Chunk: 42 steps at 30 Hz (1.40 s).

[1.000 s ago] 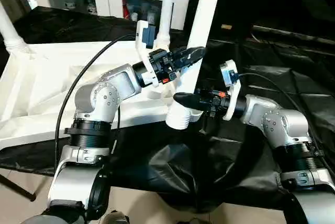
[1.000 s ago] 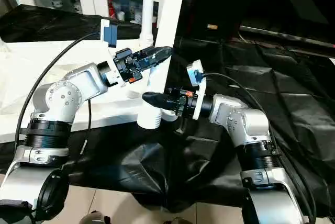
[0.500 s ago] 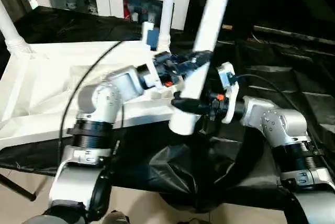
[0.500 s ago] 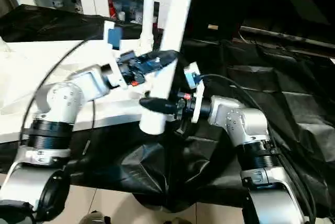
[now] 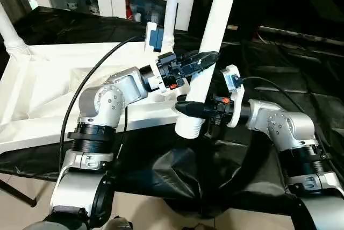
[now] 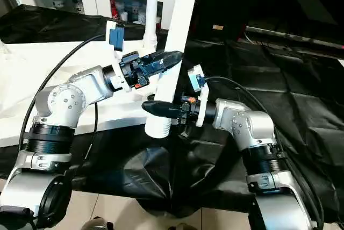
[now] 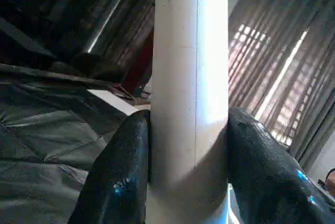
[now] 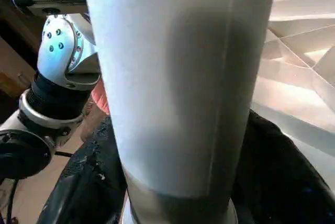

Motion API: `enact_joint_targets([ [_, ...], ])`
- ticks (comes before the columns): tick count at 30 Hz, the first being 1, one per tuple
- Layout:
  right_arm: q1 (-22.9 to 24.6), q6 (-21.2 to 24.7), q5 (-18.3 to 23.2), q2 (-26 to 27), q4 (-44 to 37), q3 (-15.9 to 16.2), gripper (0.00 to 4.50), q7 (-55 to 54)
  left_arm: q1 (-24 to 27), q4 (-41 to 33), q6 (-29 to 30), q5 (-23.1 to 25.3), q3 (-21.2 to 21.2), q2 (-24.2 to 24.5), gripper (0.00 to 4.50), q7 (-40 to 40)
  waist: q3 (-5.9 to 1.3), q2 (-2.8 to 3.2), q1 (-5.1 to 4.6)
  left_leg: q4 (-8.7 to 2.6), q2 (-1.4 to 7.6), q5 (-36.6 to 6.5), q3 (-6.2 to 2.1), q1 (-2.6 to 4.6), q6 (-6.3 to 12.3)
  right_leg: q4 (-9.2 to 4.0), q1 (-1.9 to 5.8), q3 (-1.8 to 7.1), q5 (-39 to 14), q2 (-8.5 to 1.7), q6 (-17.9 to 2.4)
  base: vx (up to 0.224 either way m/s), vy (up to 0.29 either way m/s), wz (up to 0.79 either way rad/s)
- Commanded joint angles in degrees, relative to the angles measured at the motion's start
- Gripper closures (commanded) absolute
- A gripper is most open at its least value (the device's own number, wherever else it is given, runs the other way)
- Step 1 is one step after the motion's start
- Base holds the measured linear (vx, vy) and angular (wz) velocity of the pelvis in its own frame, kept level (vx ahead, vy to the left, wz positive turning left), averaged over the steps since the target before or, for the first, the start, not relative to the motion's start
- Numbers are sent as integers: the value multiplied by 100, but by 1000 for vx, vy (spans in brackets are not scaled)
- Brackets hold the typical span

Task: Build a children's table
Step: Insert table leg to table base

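I'm seeing both pincers gripping smooth white tapered leg (image 5: 210, 47): left gripper (image 5: 203, 58) higher, right gripper (image 5: 185, 106) near its ribbed base. Ribbed tabletop (image 5: 37, 90) lying left.

Your head views are evenly lit and sharp. The white tabletop (image 5: 37, 90) reads bright and nearly washed out, while the black cloth (image 6: 279, 90) shows soft sheen on its folds. Your left wrist view is dim, with daylight glowing through curtains (image 7: 272, 67). The leg (image 8: 183, 77) sits close and soft, one side in shadow.
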Motion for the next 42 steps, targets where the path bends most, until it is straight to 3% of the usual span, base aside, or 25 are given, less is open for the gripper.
enact_joint_targets([
  [1, -155, 33, 14, -69, 62, -146, 182, -79, -13, -130, 5, -93, -54, 4, 265, -81, -406, 12, -1, -359, 103, -614, -41, 65, 44, -433, 348, 265, -640, -331, -1088, 0, 0, 0],
  [8, -149, 64, 65, -63, 51, -165, 242, -70, -15, -133, 26, -96, -60, 17, 265, -113, -406, 18, -6, -359, 102, -628, -40, 71, 36, -432, 344, 264, -647, -329, -1093, 0, 0, 0],
  [15, -143, 59, 78, -48, 38, -166, 255, -82, -20, -101, -50, -40, -83, 32, 266, -103, -410, 27, -2, -361, 105, -627, -42, 71, 24, -428, 349, 264, -592, -330, -1110, 0, 0, 0],
  [18, -160, 56, 76, -40, 55, -174, 256, -81, -30, -67, -181, 68, -112, 38, 266, -53, -411, 3, 0, -358, 102, -616, -41, 63, 32, -435, 356, 267, -633, -335, -1076, 0, 0, 0],
  [20, -173, 48, 72, -37, 76, -181, 256, -76, -66, -17, -160, 58, -72, 18, 210, 17, -410, 9, 1, -357, 103, -598, -41, 67, 34, -426, 351, 265, -629, -334, -1076, 0, 0, 0],
  [23, -177, 23, 84, -9, 95, -210, 256, -87, -124, 63, -351, 13, 121, -85, 194, 164, -409, -9, 1, -351, 98, -556, -38, 57, 64, -430, 354, 265, -588, -335, -1094, 0, 0, 0],
  [24, -182, 22, 148, 48, 92, -300, 256, -156, -132, 111, -860, 192, 176, -163, 187, 267, -413, -5, 3, -349, 97, -559, -38, 58, 61, -425, 358, 265, -585, -334, -1094, 0, 0, 0],
  [25, -182, 22, 148, 48, 92, -300, 257, -156, -132, 111, -860, 192, 176, -163, 177, 267, -409, -45, 7, -351, 99, -574, -37, 53, 80, -447, 362, 268, -702, -349, -1045, 0, 0, 0],
  [26, -186, 26, 206, 108, 91, -389, 257, -241, -174, 182, -1298, 180, 382, -305, 172, 389, -411, -36, 6, -353, 108, -564, -42, 55, 75, -443, 358, 270, -699, -353, -1033, 0, 0, 0],
  [27, -181, 8, 220, 135, 82, -432, 257, -299, -231, 217, -1466, 13, 630, -432, 172, 509, -413, -78, -6, -344, 105, -545, -37, 52, 87, -436, 362, 267, -658, -347, -1038, 0, 0, 0],
  [28, -175, -29, 225, 172, 72, -483, 257, -381, -296, 251, -1581, -216, 917, -562, 170, 648, -412, -74, -6, -344, 108, -533, -34, 55, 80, -434, 360, 269, -628, -352, -1066, 0, 0, 0],
  [29, -175, -29, 225, 172, 72, -483, 257, -381, -296, 251, -1581, -216, 917, -562, 170, 648, -414, -73, -9, -344, 113, -539, -36, 60, 71, -429, 351, 265, -579, -348, -1091, 0, 0, 0],
  [33, -150, -314, 251, 409, 126, -849, 257, -940, -359, 244, -1633, -786, 1554, -680, 170, 990, -406, -91, -23, -343, 102, -563, -30, 60, 41, -417, 332, 269, -576, -346, -1102, 0, 0, 0],
  [34, -149, -593, 123, 489, 244, -984, 257, -1288, -347, 287, -1618, -817, 1637, -562, 170, 979, -407, -83, -15, -344, 98, -582, -28, 71, 35, -426, 328, 262, -622, -342, -1095, 0, 0, 0],
  [36, -141, -729, 38, 526, 289, -1036, 257, -1458, -333, 323, -1655, -792, 1636, -499, 170, 974, -411, -57, -21, -352, 101, -565, -32, 90, -9, -428, 315, 260, -688, -329, -1025, 0, 0, 0],
  [37, -107, -974, -173, 526, 345, -1036, 257, -1701, -267, 406, -1748, -416, 1397, -313, 170, 916, -405, -50, -23, -364, 103, -560, -37, 92, -39, -446, 309, 259, -713, -324, -956, 0, 0, 0],
  [38, -50, -1414, -588, 497, 435, -981, 257, -2155, -117, 601, -2158, 667, 680, 60, 170, 810, -404, -34, -31, -386, 119, -552, -52, 113, -105, -454, 282, 262, -837, -313, -695, 0, 0, 0],
  [39, -14, -1725, -870, 454, 444, -891, 257, -2367, -42, 728, -2403, 1291, 217, 281, 170, 784, -404, -34, -31, -386, 119, -552, -52, 113, -105, -454, 282, 262, -837, -313, -695, 0, 0, 0],
  [40, 9, -1929, -1053, 425, 443, -828, 257, -2497, 2, 813, -2567, 1683, -82, 419, 170, 776, -403, -44, -20, -394, 127, -546, -62, 114, -139, -466, 279, 263, -944, -333, -546, 0, 0, 0],
  [42, 35, -2083, -1191, 478, 386, -886, 257, -2822, 118, 925, -2809, 2167, -581, 679, 170, 619, -417, -32, -18, -397, 127, -461, -61, 129, -201, -439, 290, 271, -787, -337, -515, 0, 0, 0],
])
